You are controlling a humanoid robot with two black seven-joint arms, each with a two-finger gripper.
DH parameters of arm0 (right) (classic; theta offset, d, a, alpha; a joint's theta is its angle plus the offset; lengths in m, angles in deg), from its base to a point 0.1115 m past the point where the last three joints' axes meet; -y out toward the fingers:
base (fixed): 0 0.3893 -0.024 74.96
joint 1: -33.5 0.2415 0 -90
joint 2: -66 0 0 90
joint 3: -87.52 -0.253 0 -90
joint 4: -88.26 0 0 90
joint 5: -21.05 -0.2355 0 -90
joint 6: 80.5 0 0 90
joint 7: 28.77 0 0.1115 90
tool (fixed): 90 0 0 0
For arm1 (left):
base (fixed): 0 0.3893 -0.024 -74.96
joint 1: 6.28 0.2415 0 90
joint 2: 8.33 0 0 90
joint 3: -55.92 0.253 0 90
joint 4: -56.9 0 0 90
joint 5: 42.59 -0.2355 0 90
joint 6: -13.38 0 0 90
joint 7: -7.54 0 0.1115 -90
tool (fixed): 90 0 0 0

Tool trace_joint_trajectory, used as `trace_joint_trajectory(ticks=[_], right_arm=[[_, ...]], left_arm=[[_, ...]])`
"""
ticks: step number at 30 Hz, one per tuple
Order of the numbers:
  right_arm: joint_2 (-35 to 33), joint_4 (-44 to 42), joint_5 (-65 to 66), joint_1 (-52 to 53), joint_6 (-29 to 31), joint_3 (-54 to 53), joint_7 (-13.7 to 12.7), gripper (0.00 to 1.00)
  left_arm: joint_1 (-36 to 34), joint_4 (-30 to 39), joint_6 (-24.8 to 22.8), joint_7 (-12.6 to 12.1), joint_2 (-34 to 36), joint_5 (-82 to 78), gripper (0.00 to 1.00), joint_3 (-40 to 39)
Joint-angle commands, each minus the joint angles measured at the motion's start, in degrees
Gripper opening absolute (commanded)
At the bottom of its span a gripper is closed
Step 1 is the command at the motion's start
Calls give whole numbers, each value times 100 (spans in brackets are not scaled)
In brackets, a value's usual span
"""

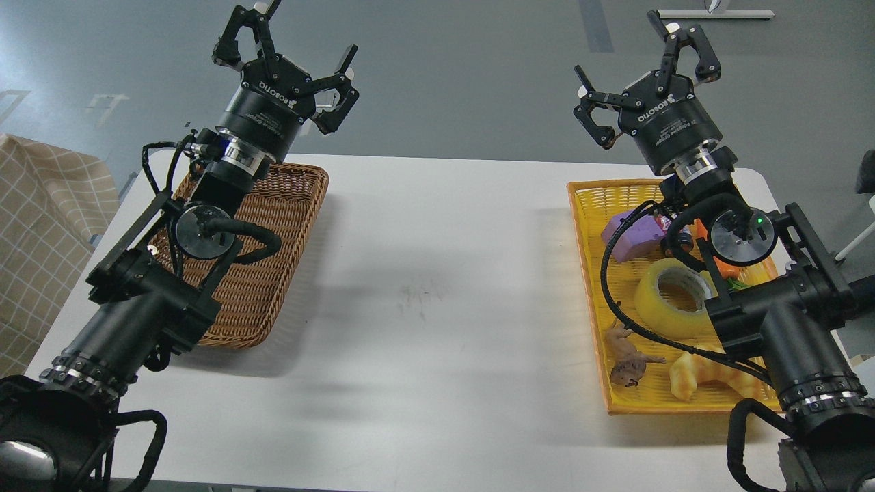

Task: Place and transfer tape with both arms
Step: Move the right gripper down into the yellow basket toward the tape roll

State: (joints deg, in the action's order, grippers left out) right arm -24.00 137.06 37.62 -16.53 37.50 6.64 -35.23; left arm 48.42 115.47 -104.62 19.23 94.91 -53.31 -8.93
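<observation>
The tape, a wide yellowish roll with a grey-white core, lies in the yellow basket at the right, partly behind my right arm. My right gripper is raised high above the basket's far end, fingers spread open and empty. My left gripper is raised above the far end of the brown wicker basket at the left, fingers spread open and empty.
The yellow basket also holds a purple block, an orange item, a brown animal figure and a croissant-shaped toy. A white table spans between the baskets. Checked cloth is at far left.
</observation>
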Motion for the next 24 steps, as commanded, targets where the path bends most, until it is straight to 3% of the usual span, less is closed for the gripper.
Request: trace_joint_trajectory(ticks=[1,12,19,24], right_arm=[[-219,25,118,10,0,502,-4,100],[-1677,437,329,309,0,2295,5,100],[-2792,894,1048,967,0,3919,-83,100],[-3207,1088,1585,1495,0,5002,-83,100]], left_arm=[[6,5,0,0,20,0,98,8],[15,5,0,0,29,0,98,8],[15,5,0,0,29,-9,98,8],[6,14,0,0,29,-9,98,8]])
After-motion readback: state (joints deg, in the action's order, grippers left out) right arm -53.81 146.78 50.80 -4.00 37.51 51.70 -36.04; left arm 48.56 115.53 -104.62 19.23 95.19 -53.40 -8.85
